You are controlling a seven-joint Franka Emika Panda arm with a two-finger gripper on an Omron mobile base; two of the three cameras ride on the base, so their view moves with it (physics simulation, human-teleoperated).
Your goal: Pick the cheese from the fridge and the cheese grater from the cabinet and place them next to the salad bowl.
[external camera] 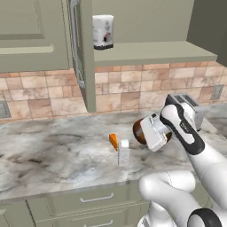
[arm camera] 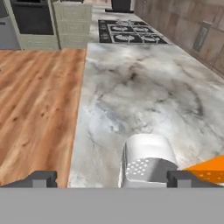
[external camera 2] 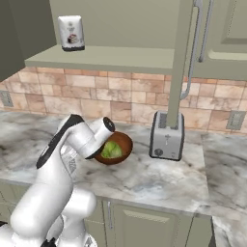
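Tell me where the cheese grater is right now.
In the left base view the cheese grater stands upright on the marble counter, touching or nearly touching the cheese, left of the salad bowl.

Orange cheese (external camera: 113,141), silver-white cheese grater (external camera: 123,152), brown salad bowl (external camera 2: 120,143), grey-veined marble counter (external camera: 53,150).

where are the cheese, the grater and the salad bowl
cheese (external camera: 113,142): left base view, middle of the orange wedge
cheese grater (external camera: 123,154): left base view, its front face
salad bowl (external camera 2: 121,144): right base view, brown rim

Grey marble counter (external camera: 53,150), tan brick backsplash (external camera: 128,86), wood floor (arm camera: 35,105), black stove (arm camera: 127,31) at counter's far end.
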